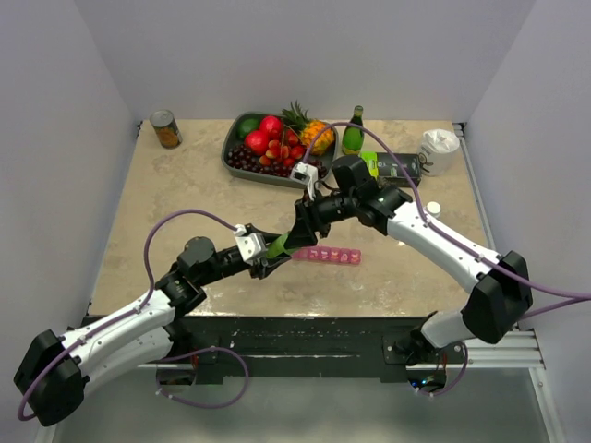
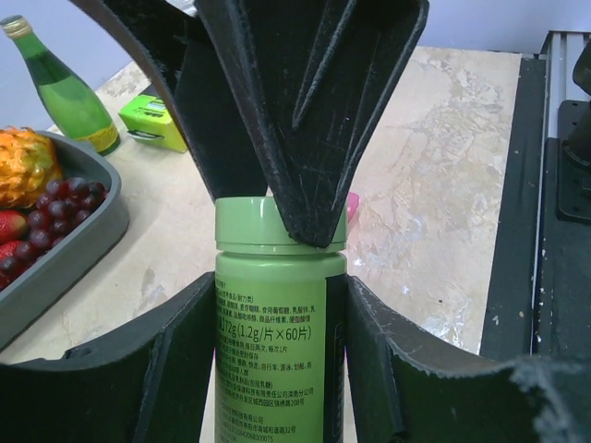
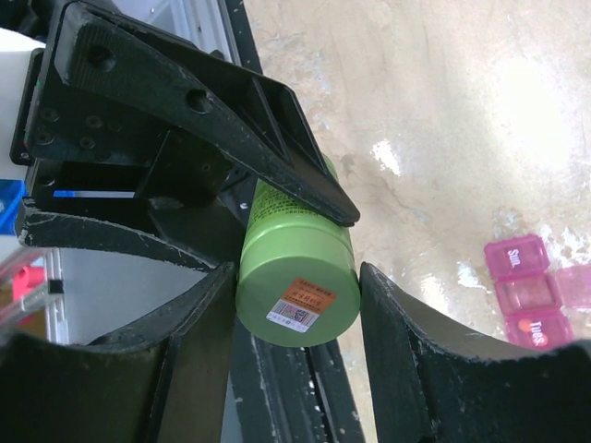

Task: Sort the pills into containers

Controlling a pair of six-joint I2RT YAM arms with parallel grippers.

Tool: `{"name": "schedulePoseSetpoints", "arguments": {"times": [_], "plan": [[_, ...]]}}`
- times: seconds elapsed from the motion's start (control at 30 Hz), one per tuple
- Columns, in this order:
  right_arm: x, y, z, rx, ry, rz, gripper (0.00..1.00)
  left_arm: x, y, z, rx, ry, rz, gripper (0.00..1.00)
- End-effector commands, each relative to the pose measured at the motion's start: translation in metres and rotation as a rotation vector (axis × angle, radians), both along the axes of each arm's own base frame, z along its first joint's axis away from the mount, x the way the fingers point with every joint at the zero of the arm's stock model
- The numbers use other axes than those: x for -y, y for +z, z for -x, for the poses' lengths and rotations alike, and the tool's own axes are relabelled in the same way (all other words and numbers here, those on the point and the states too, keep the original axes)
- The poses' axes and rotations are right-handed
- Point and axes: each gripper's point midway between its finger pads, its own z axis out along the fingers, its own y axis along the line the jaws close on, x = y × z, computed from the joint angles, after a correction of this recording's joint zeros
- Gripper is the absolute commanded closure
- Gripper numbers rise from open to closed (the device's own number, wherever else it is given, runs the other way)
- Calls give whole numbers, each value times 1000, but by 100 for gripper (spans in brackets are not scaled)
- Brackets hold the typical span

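organizer lies crosswise on the table just right of the bottle, which the left gripper clamps; the right gripper brackets its cap, grip unclear.

The green bottle is finished in smooth, satin plastic. The pill organizer is moulded in translucent pink plastic.

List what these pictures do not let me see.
- Pills in the bottle: none visible in any view; the bottle is opaque.
- Organizer: top view too small to show lids open or shut; the right wrist view's right edge cuts it off.
- Bottle label: left wrist view, small print blurred, and the bottom edge cuts it off.
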Motion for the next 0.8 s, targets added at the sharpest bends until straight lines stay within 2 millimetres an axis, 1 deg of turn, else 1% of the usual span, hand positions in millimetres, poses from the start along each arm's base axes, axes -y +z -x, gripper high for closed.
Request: {"name": "schedulePoseSetpoints", "arguments": {"times": [0.0, 0.03, 0.07, 0.1, 0.13, 0.17, 0.2, 0.23, 0.27, 0.3, 0.33, 0.43, 0.47, 0.53, 0.57, 0.6, 0.63, 0.67, 0.7, 0.73, 0.77], "plan": [[-12, 26, 17, 169, 248, -69, 92, 5, 28, 8, 94, -60, 58, 100], [-13, 22, 17, 197, 301, -66, 94, 6, 27, 10, 92, -71, 53, 100], [-10, 29, 21, 216, 347, -53, 96, 6, 26, 11, 91, -82, 50, 100], [-10, 29, 21, 311, 429, -67, 97, 8, 26, 15, 91, -103, 49, 100], [-11, 23, 23, 327, 503, -72, 97, 9, 25, 16, 87, -114, 45, 100], [-4, 32, 30, 337, 559, -56, 97, 9, 26, 18, 89, -123, 44, 100], [-4, 33, 29, 435, 636, -75, 95, 11, 26, 21, 88, -142, 45, 100], [-5, 23, 27, 452, 692, -59, 93, 11, 26, 22, 85, -150, 43, 100], [4, 30, 37, 454, 747, -46, 92, 12, 25, 23, 84, -159, 41, 100], [3, 29, 35, 547, 816, -65, 92, 13, 26, 25, 83, -174, 42, 100], [6, 27, 34, 579, 844, -48, 91, 14, 25, 25, 83, -179, 40, 100], [5, 29, 32, 692, 889, -35, 90, 14, 24, 27, 78, -188, 37, 100], [6, 30, 26, 754, 881, -9, 91, 14, 24, 27, 80, -185, 37, 100], [5, 31, 23, 803, 873, 5, 92, 13, 26, 26, 84, -177, 47, 100], [3, 28, 19, 836, 861, 12, 93, 13, 25, 26, 81, -176, 49, 100], [5, 33, 20, 853, 844, 7, 94, 12, 26, 24, 81, -165, 57, 100], [4, 33, 21, 860, 843, 5, 94, 11, 31, 23, 85, -158, 82, 100], [3, 32, 21, 862, 840, 1, 95, 10, 28, 24, 80, -152, 91, 100], [3, 35, 22, 859, 821, -4, 95, 9, 30, 23, 79, -145, 107, 100], [2, 31, 23, 850, 819, -4, 95, 9, 36, 23, 84, -143, 143, 100], [0, 34, 23, 871, 813, -13, 95, 9, 33, 24, 76, -142, 153, 100]]}}
